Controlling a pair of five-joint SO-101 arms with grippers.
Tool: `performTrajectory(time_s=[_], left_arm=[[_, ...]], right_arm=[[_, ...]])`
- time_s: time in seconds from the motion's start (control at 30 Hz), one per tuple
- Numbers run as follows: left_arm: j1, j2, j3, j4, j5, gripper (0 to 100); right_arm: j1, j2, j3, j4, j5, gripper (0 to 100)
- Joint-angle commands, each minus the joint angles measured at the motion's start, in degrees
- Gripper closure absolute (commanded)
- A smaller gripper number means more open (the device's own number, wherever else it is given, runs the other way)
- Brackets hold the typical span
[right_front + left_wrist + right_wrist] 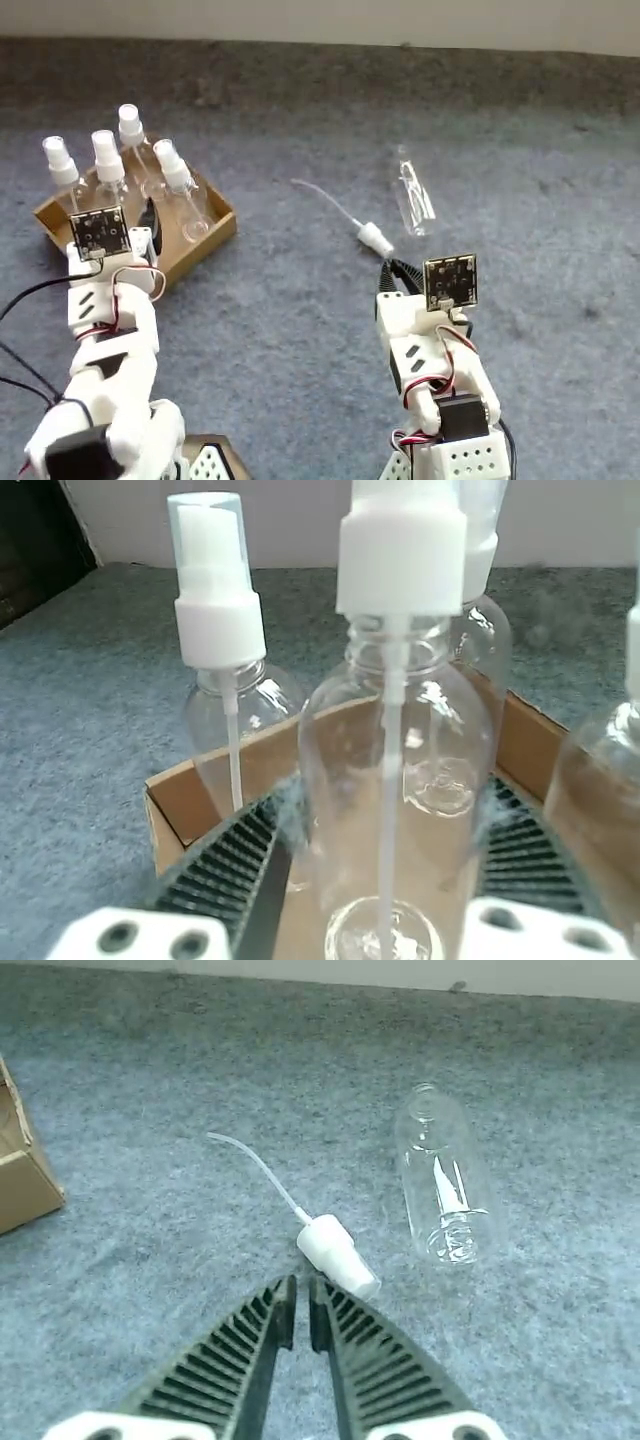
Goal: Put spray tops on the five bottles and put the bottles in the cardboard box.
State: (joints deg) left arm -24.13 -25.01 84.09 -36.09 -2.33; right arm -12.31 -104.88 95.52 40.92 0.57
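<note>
Cardboard box (215,235) sits at the upper left of the high view on grey carpet (300,310), with four capped bottles (130,135) upright in it. The left gripper (388,795) clasps the nearest bottle (400,710), jaws pressed to both its sides. Right of centre, the uncapped bottle (440,1185) lies on its side, with the loose spray top (335,1252) just beside it. The right gripper (302,1315), clenched on nothing, hangs just below that top.

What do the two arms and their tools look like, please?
The left arm and right arm are blocky white shells with black motors, looped red, white and black wires and a small black square board at the wrist. The left tool and right tool are black and ribbed, on white bases with round holes.
</note>
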Motion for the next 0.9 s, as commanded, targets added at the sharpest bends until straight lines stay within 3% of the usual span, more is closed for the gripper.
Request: performTrajectory(time_s=[0.0,0.2,0.77,0.87], left_arm=[[1.01,6.29,-1.19,-9.32,1.93,81],[1.01,13.49,-1.36,-17.05,5.19,81],[0.48,20.00,-7.96,-17.23,5.71,81],[0.40,20.00,-8.40,-17.23,9.49,81]], right_arm=[[0.22,-0.57,5.93,-1.45,0.18,97.9],[0.22,-0.57,5.93,-1.45,0.18,97.9],[0.22,-0.57,5.93,-1.45,0.18,97.9],[0.22,-0.57,5.93,-1.45,0.18,97.9]])
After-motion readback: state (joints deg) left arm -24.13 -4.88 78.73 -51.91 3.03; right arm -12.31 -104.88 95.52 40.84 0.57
